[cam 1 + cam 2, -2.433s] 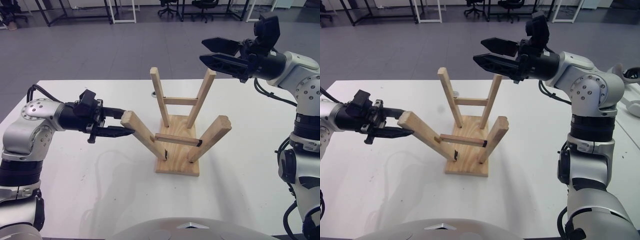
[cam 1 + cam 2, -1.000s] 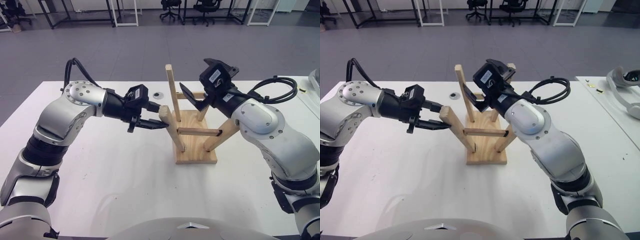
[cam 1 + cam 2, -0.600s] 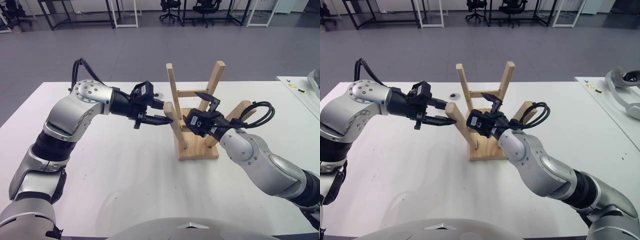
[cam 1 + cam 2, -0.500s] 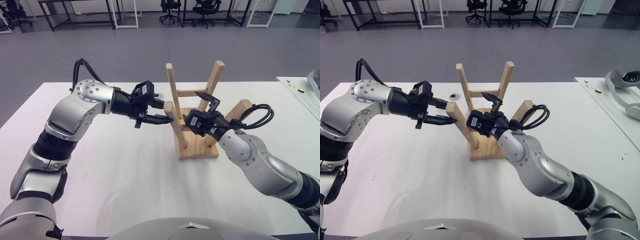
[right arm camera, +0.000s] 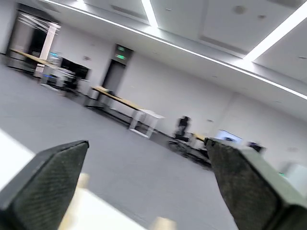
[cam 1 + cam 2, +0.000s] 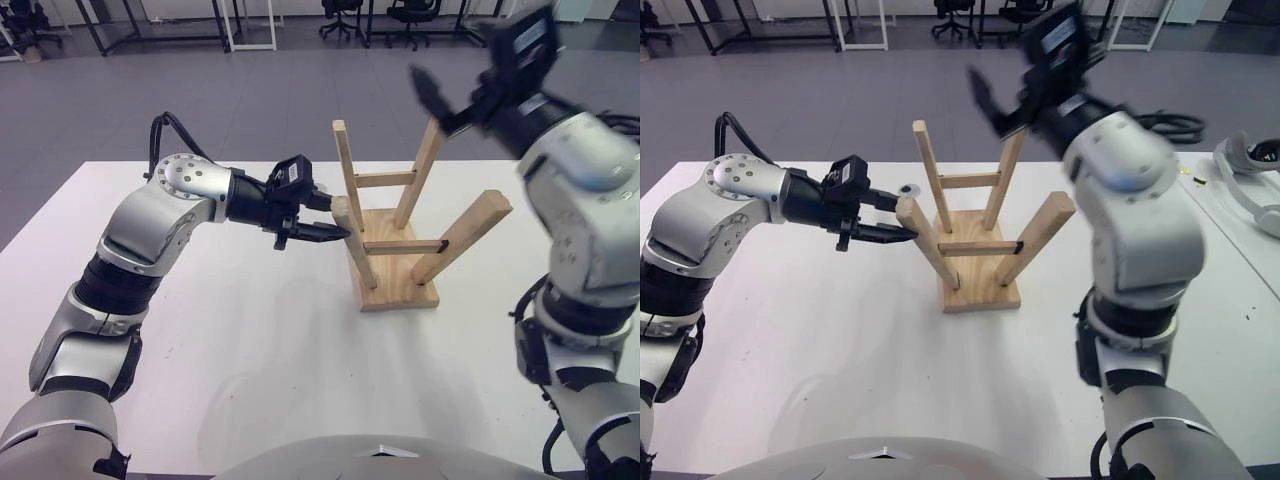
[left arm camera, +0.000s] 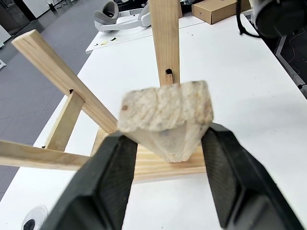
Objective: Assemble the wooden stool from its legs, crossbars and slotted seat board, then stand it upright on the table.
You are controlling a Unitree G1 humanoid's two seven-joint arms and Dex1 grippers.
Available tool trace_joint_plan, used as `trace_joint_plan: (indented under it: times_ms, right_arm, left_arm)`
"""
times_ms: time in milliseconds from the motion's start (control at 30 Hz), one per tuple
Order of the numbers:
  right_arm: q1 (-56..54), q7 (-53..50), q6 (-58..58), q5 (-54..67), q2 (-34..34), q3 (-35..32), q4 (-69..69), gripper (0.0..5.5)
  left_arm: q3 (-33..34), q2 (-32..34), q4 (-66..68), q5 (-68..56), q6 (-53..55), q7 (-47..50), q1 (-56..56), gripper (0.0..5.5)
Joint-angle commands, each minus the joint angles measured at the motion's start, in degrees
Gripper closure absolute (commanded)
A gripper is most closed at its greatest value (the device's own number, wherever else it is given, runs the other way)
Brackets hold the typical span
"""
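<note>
Now: stool [image 6: 398, 250] upside down at frame centre, seat board [image 6: 400, 296] flat on bench [image 6: 250, 340], legs up. Left gripper [image 7: 165, 143] fingers clamped on leftmost leg [image 7: 165, 110] end. Right gripper [image 5: 146, 143] high at upper right, fingers apart.

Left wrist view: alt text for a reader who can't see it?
The left gripper clamps the end of one leg, a finger on each side. Behind stand the other legs, a crossbar and the seat board on the table.
</note>
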Motion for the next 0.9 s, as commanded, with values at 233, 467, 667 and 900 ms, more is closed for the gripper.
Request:
trace_joint_plan:
  times_ms: [233,467,667,900]
  right_arm:
    - [18.9,-0.3,-0.6,0.9,3.2,2.7,0.3,0.99]
    - [20.4,-2.4,-0.9,1.6,7.7,2.4,0.2,0.97]
    - [19.8,-3.0,-1.5,1.5,8.3,1.9,1.1,0.97]
    - [20.6,-3.1,-1.6,1.5,8.4,1.9,0.5,0.97]
  left_arm:
    - [-5.6,-1.0,6.8,7.6,-2.0,-2.3,-3.8,3.44]
    - [-5.9,-4.6,9.3,5.4,3.0,-3.7,-5.7,2.93]
    - [-7.0,-5.7,9.9,7.0,2.9,-5.5,-5.0,1.89]
    - [-2.6,-2.1,8.1,10.3,-0.1,-3.3,-1.0,0.55]
